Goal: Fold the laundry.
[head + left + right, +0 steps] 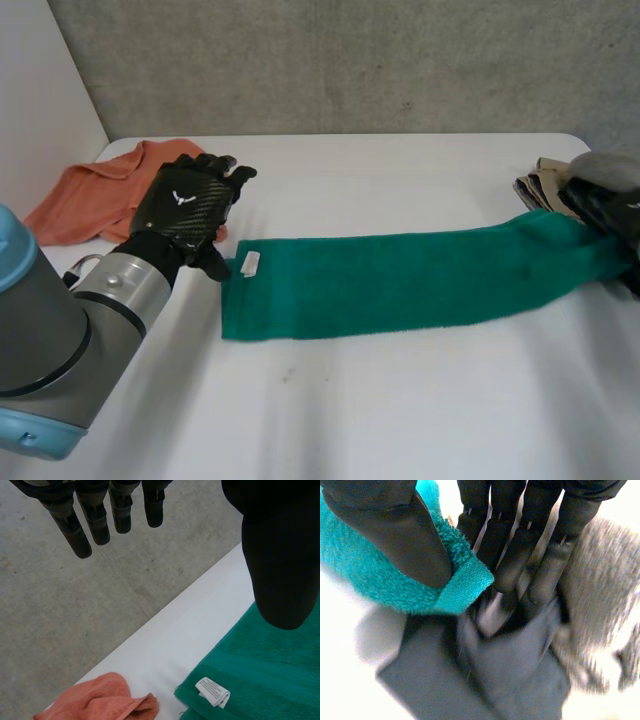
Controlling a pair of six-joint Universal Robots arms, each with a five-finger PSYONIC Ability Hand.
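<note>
The towel (400,280) lies across the middle of the counter (350,410) as a long green strip. Its long axis runs side to side, from the left hand (190,205) to the right hand (612,212). The left end lies flat, with a white label (249,263) at its far corner.

The left hand is the nearer one to that free end and hangs just over the labelled corner. Its fingers (95,525) are straight and spread from the thumb, released and holding nothing. The towel lies below and beside the thumb, and I cannot tell whether the two touch.

At the other end, the right hand grasps the towel's hem, pinched between thumb and fingers (520,560). It holds this above a dark cloth (485,675) and a fuzzy grey one (605,595).

The next move, I judge, calls for the left hand to drop onto its corner and pinch it. Farther back, an orange cloth (95,190) lies crumpled beside the left hand, and a pile (540,185) sits by the right.
</note>
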